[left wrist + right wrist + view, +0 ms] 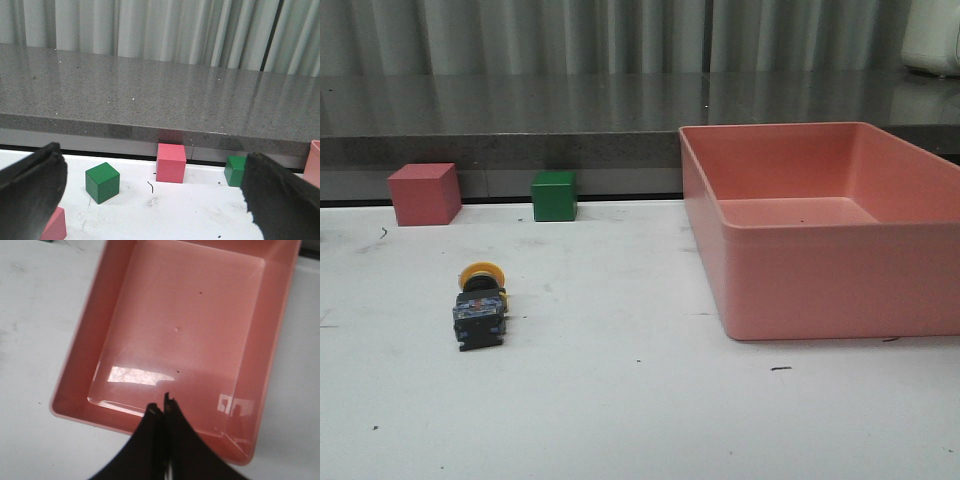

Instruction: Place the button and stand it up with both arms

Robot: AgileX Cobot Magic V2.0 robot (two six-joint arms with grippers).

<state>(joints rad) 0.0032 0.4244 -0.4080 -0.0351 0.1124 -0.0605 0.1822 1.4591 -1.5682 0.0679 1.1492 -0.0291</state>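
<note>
The button (480, 305) lies on its side on the white table (620, 400), left of centre in the front view, its yellow cap pointing toward the back and its black base toward the camera. Nothing touches it; bare tabletop surrounds it on every side, and it is well apart from the pink bin (820, 270) on the right. Behind it, along the table's back edge, stand a red cube (423, 194) and a green cube (554, 196), a gap between them. Neither arm shows in the front view.

The left gripper (150, 200) has its dark fingers (30, 195) spread wide, holding nothing, looking low over the table toward the back edge. Between them the left wrist view shows cubes on the table: a green one (102, 182), a red one (171, 162), another green one (235, 171) and part of a red one (52, 225).

The right gripper (162, 410) is above the pink bin, its fingertips pressed together with nothing between them. The bin holds nothing; its floor shows glare.

A grey stone ledge (500, 120) runs behind the table, with pale curtains (165, 30) beyond it.
</note>
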